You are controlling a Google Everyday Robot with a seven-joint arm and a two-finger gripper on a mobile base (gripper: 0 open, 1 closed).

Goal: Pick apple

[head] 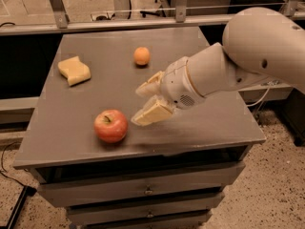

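Spanning the right side of the scene, the arm [257,46] is the biggest thing in view, a pale rounded shell that comes in from the right and tapers down towards the middle of the bench [209,123]. The bench is a grey top on a cabinet, with drawers [147,190] beneath its front edge.

At the arm's end the claw [137,106] hangs above the bench, pointing left and a little downward. Its two fingers stand apart, one above the other as seen from here, with nothing between them.

The apple [111,126] sits on the bench near the front edge, left of centre, stem dimple up. It lies just beside the claw, to the left of it and lower, nearer the front edge. The lower fingertip comes close to its right shoulder, but no contact shows. Being round, it has no long axis to line up with, so by my reading the coming move turns only on carrying the spread fingers leftward and down until they straddle it.

The sponge [74,70] lies well apart at the back left. The orange [141,56] sits behind the claw, near the far edge, clear of the path.
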